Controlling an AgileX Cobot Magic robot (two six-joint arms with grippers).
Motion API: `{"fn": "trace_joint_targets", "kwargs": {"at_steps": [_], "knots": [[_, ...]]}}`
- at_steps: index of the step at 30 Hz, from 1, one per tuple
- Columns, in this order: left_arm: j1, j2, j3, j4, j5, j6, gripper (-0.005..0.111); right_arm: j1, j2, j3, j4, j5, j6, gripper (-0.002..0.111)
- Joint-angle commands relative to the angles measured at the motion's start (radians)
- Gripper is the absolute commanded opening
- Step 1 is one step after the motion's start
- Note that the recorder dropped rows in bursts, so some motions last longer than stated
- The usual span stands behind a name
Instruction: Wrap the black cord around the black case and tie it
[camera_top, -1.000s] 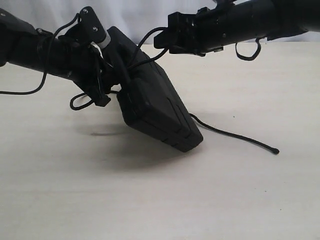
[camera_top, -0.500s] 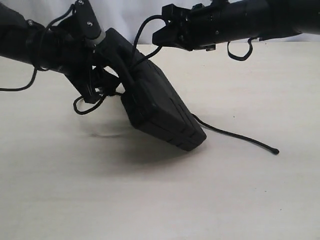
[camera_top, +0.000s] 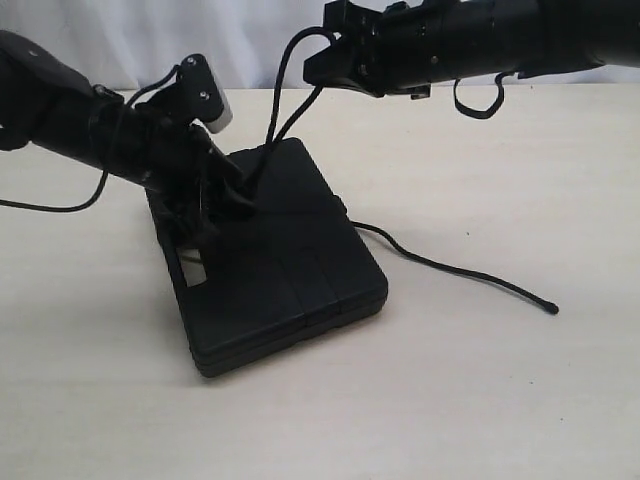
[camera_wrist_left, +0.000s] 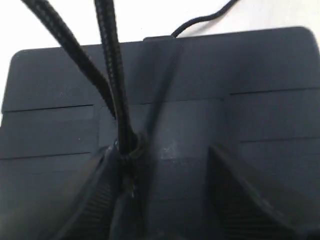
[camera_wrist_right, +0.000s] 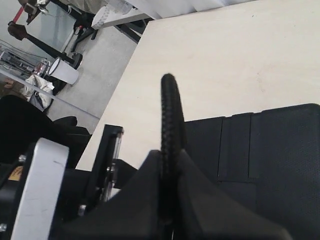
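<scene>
The black case (camera_top: 280, 270) lies flat on the table, its handle slot (camera_top: 189, 268) towards the left arm. My left gripper (camera_top: 232, 190) hovers low over its far-left part, open; in the left wrist view its fingers (camera_wrist_left: 95, 200) stand wide apart over the case top (camera_wrist_left: 200, 85), and two strands of the black cord (camera_wrist_left: 112, 75) run down against one finger. My right gripper (camera_top: 335, 62) is up above the case's far edge, shut on the black cord (camera_wrist_right: 170, 120). From there the cord drops to the case (camera_top: 275, 130). Its free tail (camera_top: 450, 270) trails right to a small tip (camera_top: 552, 308).
The pale table (camera_top: 450, 400) stretches in front and to the right of the case. A thin robot cable (camera_top: 50, 200) loops out at the left edge. In the right wrist view the table's edge (camera_wrist_right: 120, 90) and floor clutter show beyond it.
The case was tilted up on one corner in the left gripper; now it lies flat on the table and the left gripper has come down with it. The right gripper barely moved.
</scene>
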Motion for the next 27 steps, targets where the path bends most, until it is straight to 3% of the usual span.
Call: {"fn": "trace_joint_targets", "kwargs": {"at_steps": [1,9,16,20,23,27], "knots": [[-0.002,0.050,-0.002,-0.082,-0.029,0.115,0.047,-0.002,-0.008,-0.007,0.000,0.008,0.002,0.004],[-0.002,0.072,-0.002,-0.187,-0.074,0.213,0.013,-0.002,-0.008,-0.007,0.000,0.006,0.023,0.004],[-0.002,0.072,-0.002,-0.192,-0.074,0.224,0.007,-0.002,-0.008,-0.007,0.000,0.006,0.029,0.004],[-0.002,0.072,-0.002,-0.203,-0.074,0.231,0.023,-0.002,-0.008,-0.007,0.000,0.006,0.029,0.004],[-0.002,0.072,-0.002,-0.287,-0.107,0.269,0.052,-0.002,-0.008,-0.007,0.000,0.006,0.037,0.004],[-0.002,0.072,-0.002,-0.413,-0.077,0.366,0.066,-0.002,-0.008,-0.007,0.000,0.006,0.037,0.004]]}}
